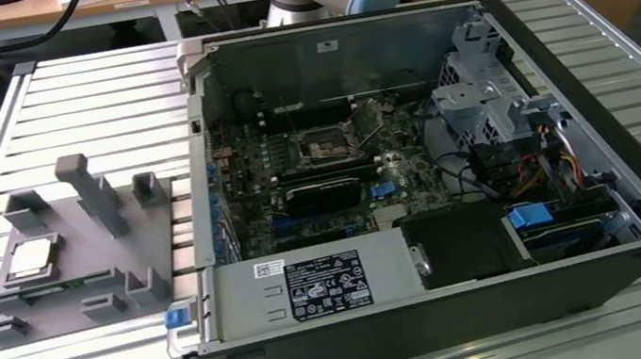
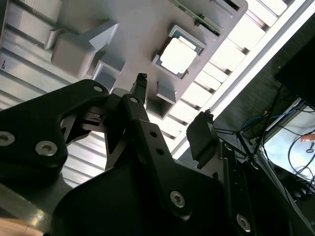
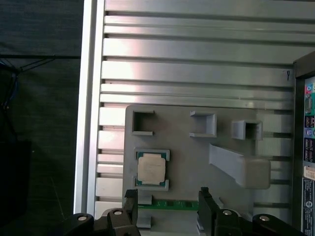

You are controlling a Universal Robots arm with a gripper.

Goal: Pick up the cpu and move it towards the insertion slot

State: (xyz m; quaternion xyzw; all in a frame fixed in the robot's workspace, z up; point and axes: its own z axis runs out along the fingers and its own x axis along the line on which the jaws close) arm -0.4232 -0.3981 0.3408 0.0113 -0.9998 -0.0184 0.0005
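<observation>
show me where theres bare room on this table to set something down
In the exterior view, bare slats of the table lie between the grey holder and the far edge, beside the computer case; a second strip runs along the near edge in front of the holder. Crowded: the holder, with its posts and the cpu, and the case's inside.

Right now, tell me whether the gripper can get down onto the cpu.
Probably yes. The cpu lies bare-topped in its recess on the grey holder, nothing over it; the open gripper hangs above the holder, and the tall post stands apart.
</observation>
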